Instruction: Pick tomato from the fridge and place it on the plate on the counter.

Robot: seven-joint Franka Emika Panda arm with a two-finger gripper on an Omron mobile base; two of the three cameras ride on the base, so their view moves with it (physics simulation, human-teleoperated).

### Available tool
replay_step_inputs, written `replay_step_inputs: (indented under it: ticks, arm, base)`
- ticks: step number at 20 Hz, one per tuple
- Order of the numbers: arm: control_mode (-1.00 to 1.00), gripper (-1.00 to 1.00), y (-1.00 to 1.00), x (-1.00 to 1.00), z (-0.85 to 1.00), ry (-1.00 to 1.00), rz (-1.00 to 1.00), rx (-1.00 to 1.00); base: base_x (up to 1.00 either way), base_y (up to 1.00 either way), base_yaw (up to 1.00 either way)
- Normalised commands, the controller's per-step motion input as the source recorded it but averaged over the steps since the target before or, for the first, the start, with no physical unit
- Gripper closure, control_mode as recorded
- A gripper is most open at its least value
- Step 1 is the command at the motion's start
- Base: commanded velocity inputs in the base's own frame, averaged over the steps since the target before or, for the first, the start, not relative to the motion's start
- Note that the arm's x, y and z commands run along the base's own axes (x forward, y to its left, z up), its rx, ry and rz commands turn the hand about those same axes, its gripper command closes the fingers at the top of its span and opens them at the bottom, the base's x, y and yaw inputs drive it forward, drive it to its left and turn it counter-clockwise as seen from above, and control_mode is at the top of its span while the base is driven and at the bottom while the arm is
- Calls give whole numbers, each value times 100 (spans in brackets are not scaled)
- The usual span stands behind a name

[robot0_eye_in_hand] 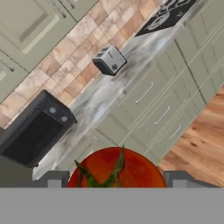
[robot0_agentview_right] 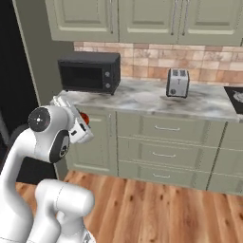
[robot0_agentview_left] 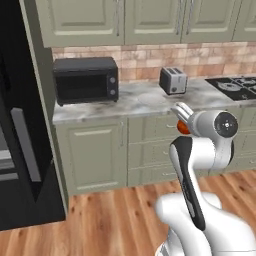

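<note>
No readable writing; gripper [robot0_eye_in_hand: 114,181] pinching tomato [robot0_eye_in_hand: 116,168] near counter [robot0_agentview_left: 130,100].

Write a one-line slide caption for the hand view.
Claw carrying the tomato toward the counter, microwave and toaster ahead.

The arm [robot0_agentview_left: 192,170] is rising from the lower right, with its hand [robot0_agentview_left: 181,116] sitting level with the front edge of the table [robot0_agentview_left: 130,102]. The tomato [robot0_agentview_left: 183,128] is showing as an orange patch just below the hand's pale fingers [robot0_agentview_left: 180,111], touching them. The microwave [robot0_agentview_left: 86,80] is standing on the table's left end. The toaster [robot0_agentview_left: 173,80] is standing to its right, well apart from it. The stove [robot0_agentview_left: 237,87] is occupying the table's right end. The fridge [robot0_agentview_left: 22,125] is standing at the left edge, over the wooden floor [robot0_agentview_left: 110,220].
</note>
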Motion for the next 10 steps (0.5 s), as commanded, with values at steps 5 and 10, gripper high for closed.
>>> replay_step_inputs:
  ticks: [5,10]
  arm:
    - [100,100,0,0,0,0,0,0]
    - [100,100,0,0,0,0,0,0]
  base:
    - [68,-39,0]
    - [68,-35,0]
